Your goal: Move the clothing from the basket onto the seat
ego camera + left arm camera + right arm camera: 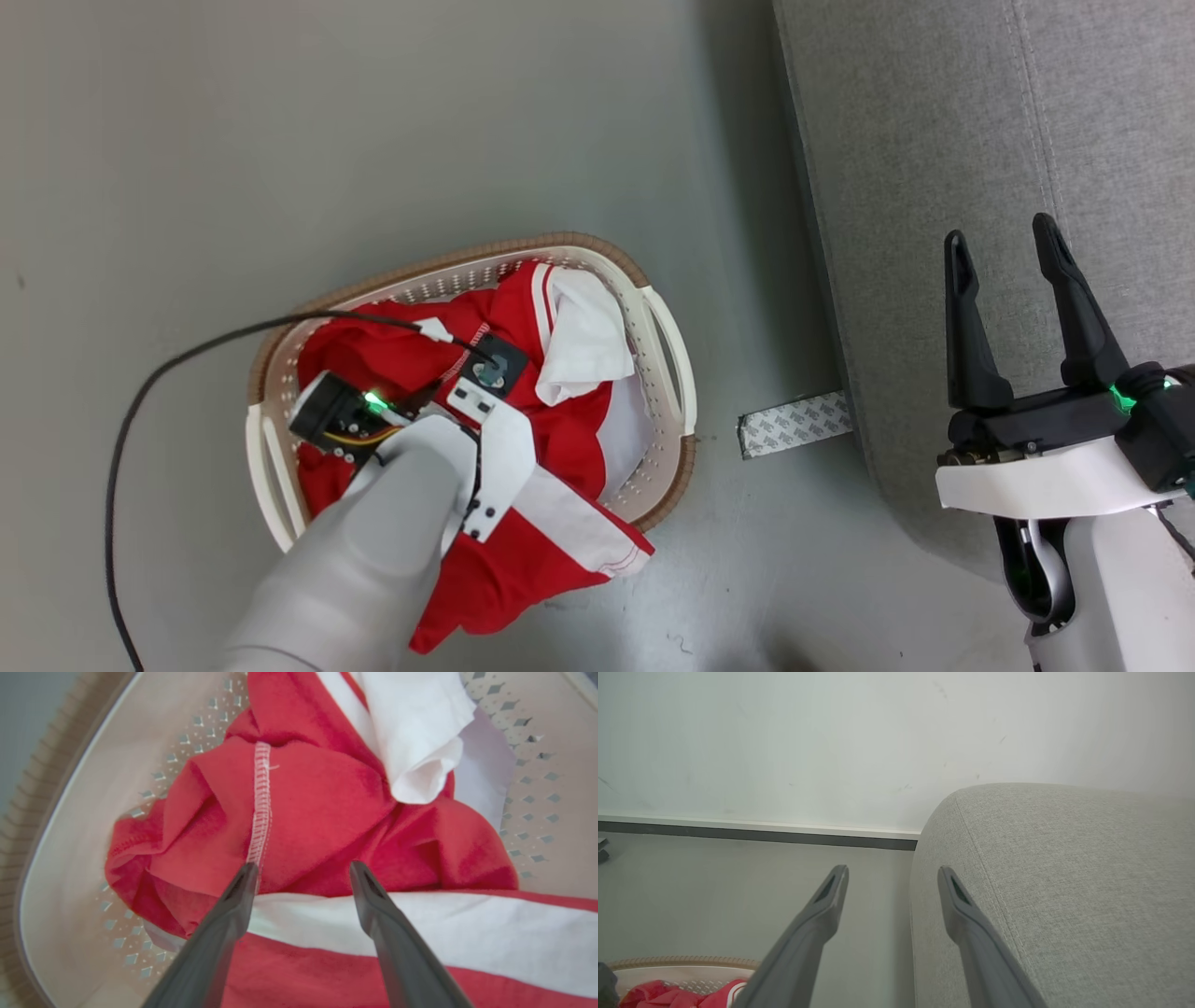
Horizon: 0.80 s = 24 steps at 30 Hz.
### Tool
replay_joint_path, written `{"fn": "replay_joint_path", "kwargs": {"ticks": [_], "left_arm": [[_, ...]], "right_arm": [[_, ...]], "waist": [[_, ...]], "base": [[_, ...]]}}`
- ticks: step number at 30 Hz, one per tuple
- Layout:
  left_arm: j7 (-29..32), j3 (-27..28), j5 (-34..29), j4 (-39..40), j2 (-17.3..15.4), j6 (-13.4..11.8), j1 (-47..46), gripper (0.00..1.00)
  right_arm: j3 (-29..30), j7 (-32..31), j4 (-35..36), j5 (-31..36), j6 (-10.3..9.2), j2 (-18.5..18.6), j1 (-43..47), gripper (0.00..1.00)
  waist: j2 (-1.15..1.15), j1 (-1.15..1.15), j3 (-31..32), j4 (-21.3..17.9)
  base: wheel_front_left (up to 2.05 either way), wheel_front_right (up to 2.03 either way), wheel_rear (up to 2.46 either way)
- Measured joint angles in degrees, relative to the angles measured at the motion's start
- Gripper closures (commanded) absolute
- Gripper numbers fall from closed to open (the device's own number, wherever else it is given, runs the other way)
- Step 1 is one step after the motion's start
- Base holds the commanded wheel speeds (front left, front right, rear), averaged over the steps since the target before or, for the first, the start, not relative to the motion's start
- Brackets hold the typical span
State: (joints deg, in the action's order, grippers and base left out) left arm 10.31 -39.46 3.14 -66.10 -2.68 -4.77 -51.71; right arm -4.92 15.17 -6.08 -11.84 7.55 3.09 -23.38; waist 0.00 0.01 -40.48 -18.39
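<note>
The cream-white basket with a brown rim stands on the grey floor, left of the seat. The clothing, red with white stripes and panels, fills the basket, and part of it spills over the near rim onto the floor. My left arm's wrist hangs over the basket and hides the fingers below it. In the left wrist view my left gripper is open just above the crumpled red clothing, holding nothing. My right gripper is open and empty over the seat's left edge.
A black cable loops from my left wrist across the floor left of the basket. A strip of patterned grey tape lies on the floor against the seat's side. In the right wrist view, a pale wall with a dark baseboard stands beyond the basket.
</note>
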Motion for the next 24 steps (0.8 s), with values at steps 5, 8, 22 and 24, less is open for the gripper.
{"fn": "replay_joint_path", "kwargs": {"ticks": [5,8,22,24], "left_arm": [[0.89,-1.13,-0.23,-2.74,-0.01,1.24,-2.26,0.00],[1.41,-1.71,-0.24,-3.55,-0.01,1.99,-3.50,0.00],[4.71,-5.60,-0.46,-4.43,-0.01,3.76,-8.02,0.71],[4.36,-5.91,-0.43,-4.31,-0.01,3.83,-8.23,1.00]], "right_arm": [[-0.78,0.00,0.24,-0.19,0.00,-0.07,-0.07,0.00],[-1.10,0.01,0.47,-0.32,0.00,-0.08,-0.27,0.00],[-2.15,0.00,1.37,-0.77,0.00,-0.10,-3.61,0.00],[-2.13,0.00,1.40,-0.77,0.00,-0.10,-3.72,0.00]], "waist": [[0.00,0.00,-0.84,0.39],[0.00,0.00,-1.78,0.61],[0.00,-0.01,-9.67,-0.26],[0.00,-0.01,-10.43,-0.46]], "base": [[0.00,0.00,0.00],[0.00,0.00,0.00],[0.00,0.00,0.00],[0.00,0.00,0.00]]}}
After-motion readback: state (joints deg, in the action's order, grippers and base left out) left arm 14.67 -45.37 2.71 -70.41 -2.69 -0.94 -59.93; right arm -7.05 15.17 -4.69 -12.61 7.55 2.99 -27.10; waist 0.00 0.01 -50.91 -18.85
